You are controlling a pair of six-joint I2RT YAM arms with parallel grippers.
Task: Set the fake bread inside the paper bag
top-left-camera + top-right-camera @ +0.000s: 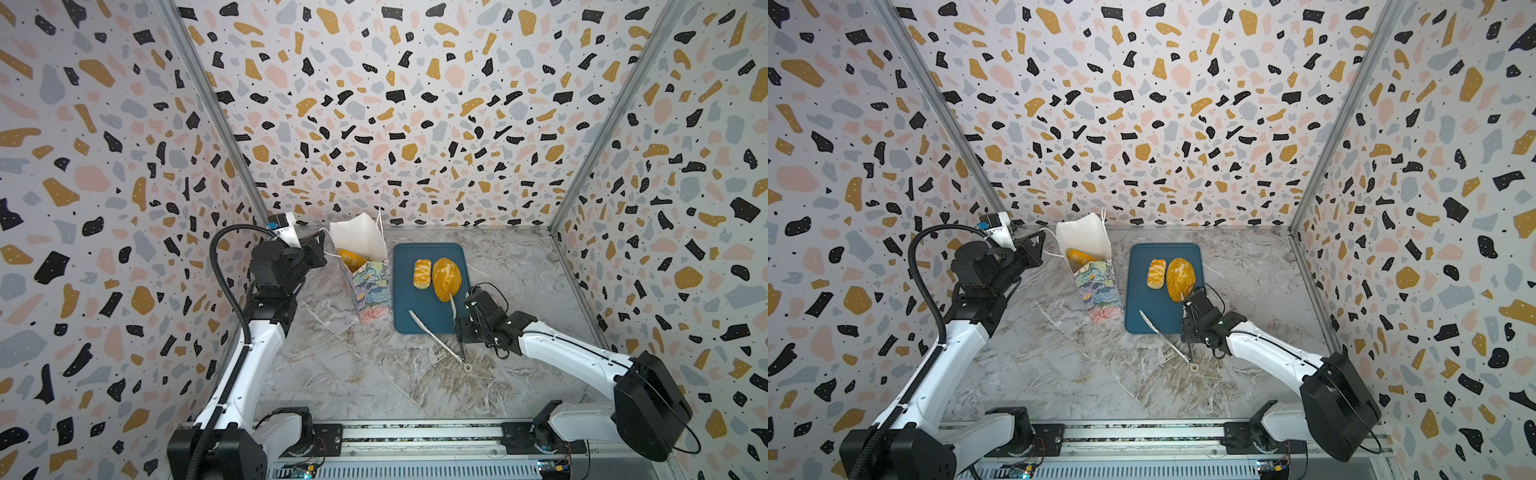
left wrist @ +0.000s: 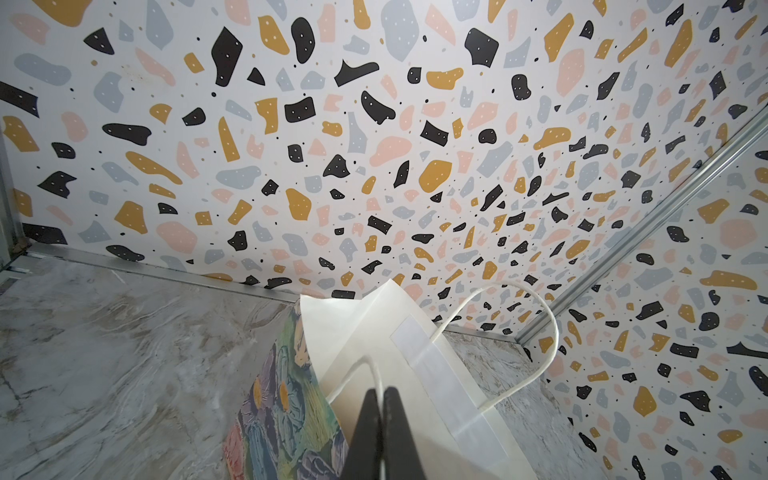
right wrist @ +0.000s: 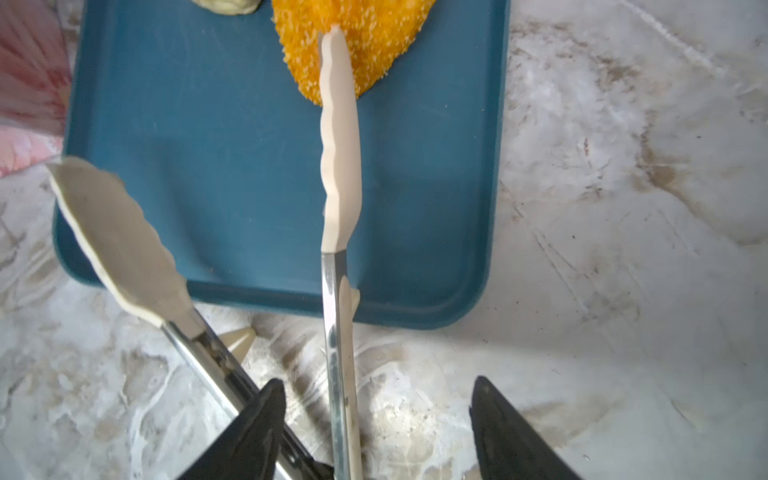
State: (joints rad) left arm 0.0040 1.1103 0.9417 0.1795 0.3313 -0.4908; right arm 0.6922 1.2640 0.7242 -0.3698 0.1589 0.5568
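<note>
Okay, top views first. Your paper bag [image 1: 368, 291] stands on the marble table [image 1: 353, 382] just left of the dark-blue tray [image 1: 419, 320] with its mouth open. You can see one golden bread [image 1: 351, 258] inside it, near the rim. Two more pieces lie side by side on the tray: a plaited pastry [image 1: 422, 273] and, right next to it, the seeded oval loaf [image 1: 446, 278]. Metal tongs [image 1: 432, 333] lie spread in a V. The ring end is on the table, one tip is on the tray, and the other tip is up against the loaf. Your left gripper [image 1: 321, 248] is at the bag's rim on its left side. Your right gripper [image 1: 465, 326] sits low over the tongs by the tray's near right corner. It's the same story in both top views.

Left wrist view: the jaws are pressed together, pinching the bag's white cord handle [image 2: 368, 362]. You get the bag's plain white inside and a strip of the floral outside right behind them.

Right wrist view: the jaws are spread wide. One tong arm runs up between the fingers with a clear gap to one of them. The other arm passes right by the other finger, and I can't tell if they touch. The cream tip of the middle arm rests on the end of the seeded loaf, and the other tip sits at the tray's corner.
</note>
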